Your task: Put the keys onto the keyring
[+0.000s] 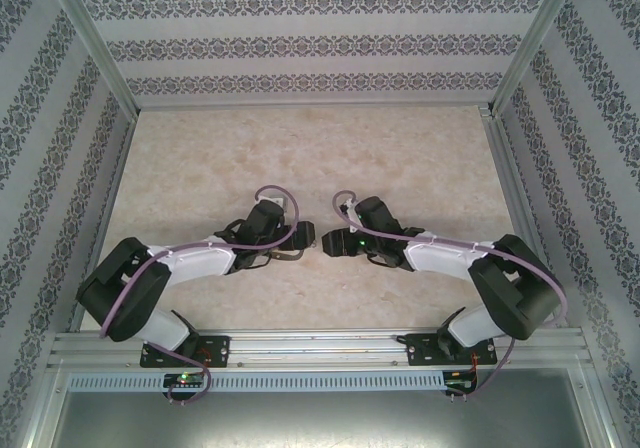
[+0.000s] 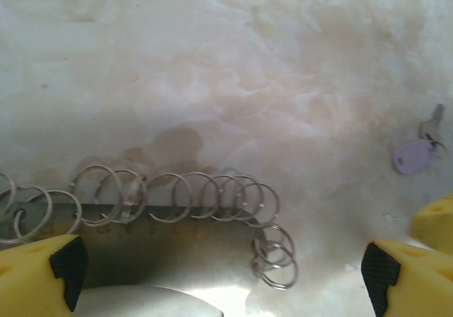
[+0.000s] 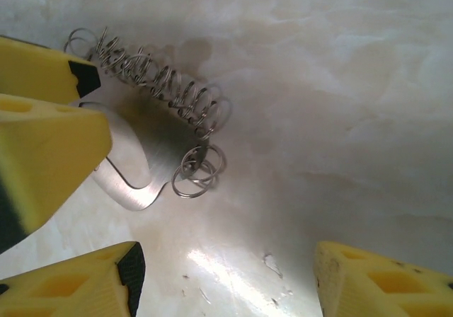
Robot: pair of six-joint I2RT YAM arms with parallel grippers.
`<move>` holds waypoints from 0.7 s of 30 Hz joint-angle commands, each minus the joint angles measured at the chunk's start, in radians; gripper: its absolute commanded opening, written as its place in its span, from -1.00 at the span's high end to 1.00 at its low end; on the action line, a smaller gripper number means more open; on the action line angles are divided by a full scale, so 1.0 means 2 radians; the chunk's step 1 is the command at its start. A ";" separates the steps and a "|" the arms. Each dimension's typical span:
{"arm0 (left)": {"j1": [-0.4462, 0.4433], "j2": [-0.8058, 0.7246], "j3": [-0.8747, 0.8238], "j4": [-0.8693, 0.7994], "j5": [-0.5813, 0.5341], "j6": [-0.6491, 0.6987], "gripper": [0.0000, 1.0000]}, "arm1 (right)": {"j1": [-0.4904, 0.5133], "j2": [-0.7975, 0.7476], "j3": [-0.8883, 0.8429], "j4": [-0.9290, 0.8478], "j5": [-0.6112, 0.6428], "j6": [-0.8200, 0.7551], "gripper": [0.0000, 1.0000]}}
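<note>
On the pale, marble-look table top (image 1: 300, 148) lies one flat, shiny grey metal keyring (image 2: 177, 243). It has a row of small silver wire rings (image 2: 177, 197) along one long side. The rings overlap, so I cannot count them for sure. A little bunch of them hangs off one end of the row.

One tiny silver key with a pale purple head (image 2: 414, 154) lies flat on the table. It is off to the side of the keyring, past the end with the little bunch. It is apart from the keyring and does not touch it, so the key is not on the keyring.

Two white and black arms (image 1: 200, 260) reach in and meet nose to nose over the keyring.

The left gripper (image 2: 221, 271) hangs right above the keyring. Its two yellow fingers (image 2: 35, 267) with black pads (image 2: 67, 260) are spread wide, one over the keyring, the other past its end with the little bunch. They grip nothing. I cannot tell if a pad touches the row of rings.

The right gripper (image 3: 226, 267) is just beside the keyring, at the end with the little bunch. It also has two yellow fingers. They stand apart with bare table between them, and they hold nothing.
</note>
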 commanded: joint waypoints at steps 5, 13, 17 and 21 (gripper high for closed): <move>0.006 -0.081 0.032 -0.060 0.000 0.005 -1.00 | 0.023 0.045 0.025 0.016 -0.023 -0.018 -0.29; 0.050 -0.170 0.051 -0.126 -0.029 0.019 -1.00 | 0.037 0.087 0.041 0.035 -0.028 -0.007 -0.27; 0.070 -0.197 0.053 -0.144 -0.029 0.027 -1.00 | 0.041 0.101 0.053 0.041 -0.035 -0.002 -0.26; 0.080 -0.208 0.051 -0.149 -0.028 0.028 -1.00 | 0.045 0.109 0.066 0.041 -0.039 -0.001 -0.25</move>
